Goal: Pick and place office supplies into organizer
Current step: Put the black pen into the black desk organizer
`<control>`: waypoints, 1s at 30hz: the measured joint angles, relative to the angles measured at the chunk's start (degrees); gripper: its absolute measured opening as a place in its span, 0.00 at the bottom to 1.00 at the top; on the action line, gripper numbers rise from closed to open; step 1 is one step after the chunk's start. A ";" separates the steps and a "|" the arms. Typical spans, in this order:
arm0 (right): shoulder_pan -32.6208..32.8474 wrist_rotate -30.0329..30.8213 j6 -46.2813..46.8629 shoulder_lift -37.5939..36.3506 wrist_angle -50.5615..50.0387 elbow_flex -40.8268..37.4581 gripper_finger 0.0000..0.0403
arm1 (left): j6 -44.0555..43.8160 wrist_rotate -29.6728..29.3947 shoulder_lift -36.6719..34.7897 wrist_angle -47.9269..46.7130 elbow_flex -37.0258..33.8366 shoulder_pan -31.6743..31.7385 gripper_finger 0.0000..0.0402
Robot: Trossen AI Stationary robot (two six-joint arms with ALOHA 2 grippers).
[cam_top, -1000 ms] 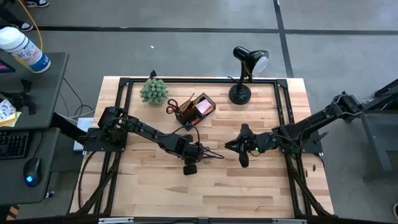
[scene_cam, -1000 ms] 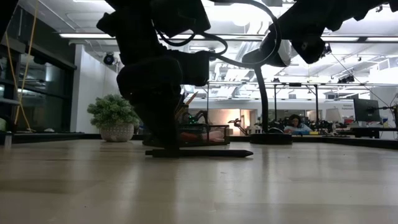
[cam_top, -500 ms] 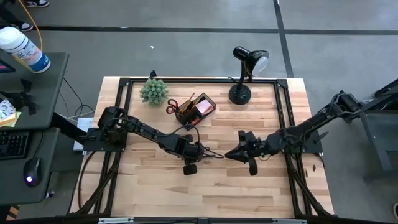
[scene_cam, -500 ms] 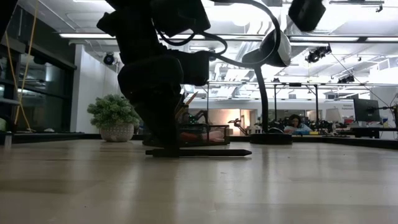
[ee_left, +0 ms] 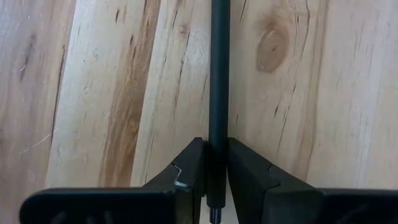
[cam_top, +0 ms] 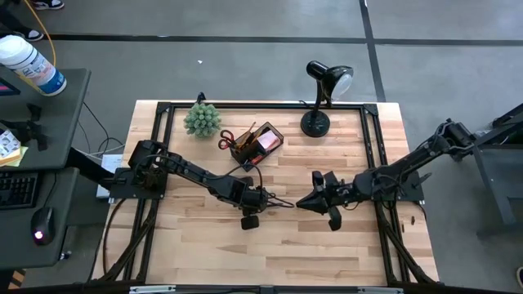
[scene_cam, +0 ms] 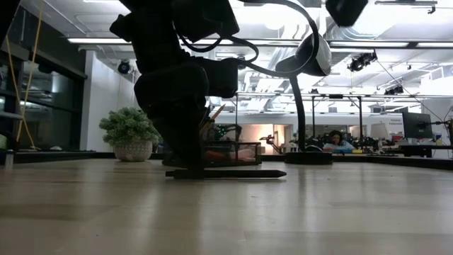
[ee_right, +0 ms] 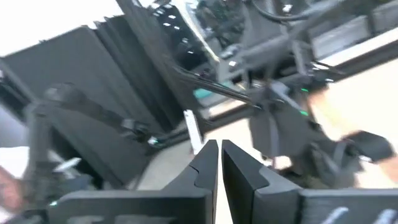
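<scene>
At the back of the wooden table (cam_top: 327,253) a small green plant (cam_top: 201,119) stands on the left. Just right of it sits the black organizer (cam_top: 260,144), turned at an angle. Red-handled scissors (cam_top: 226,140) stick out of its left side, an orange pencil (cam_top: 245,132) leans up from it, and a pink sticky-note pad (cam_top: 265,140) lies in its right compartment. Further right along the back edge stands a black desk lamp (cam_top: 320,96).

Nearer the front, in the middle of the table, the left gripper (cam_top: 270,200) is down at the wood, its fingers (ee_left: 186,174) clamped on one end of a black pen (ee_left: 218,74). The pen lies flat on the boards, running straight out ahead of the jaws, well apart from the organizer. In the low view the pen (scene_cam: 226,173) rests level on the tabletop under the dark arm.

Just to the right, the right gripper (cam_top: 301,202) hovers facing the left one, its fingers (ee_right: 245,168) pressed nearly together with nothing between them.
</scene>
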 joint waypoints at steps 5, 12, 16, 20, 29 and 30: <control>0.28 5.93 -1.16 0.00 -6.31 0.00 0.03 | 0.06 -0.02 0.00 0.21 0.00 -0.02 0.13; 3.82 19.36 -0.21 0.02 -18.46 -0.02 0.03 | 0.19 -0.12 0.00 0.06 0.00 -0.02 0.13; 4.85 21.68 1.55 0.02 -20.47 -0.02 0.03 | 0.89 -0.72 0.00 -0.14 0.00 -0.07 0.13; 4.85 22.79 1.67 0.02 -20.44 -0.02 0.03 | 1.13 -1.99 -0.08 -0.08 0.05 -0.14 0.10; 4.85 24.32 0.61 0.02 -23.29 -0.02 0.03 | 6.16 -3.69 0.00 -3.17 3.90 -0.15 0.07; 4.85 24.30 0.70 0.02 -24.01 -0.02 0.03 | 6.45 -3.85 0.00 -3.42 4.33 -0.14 0.07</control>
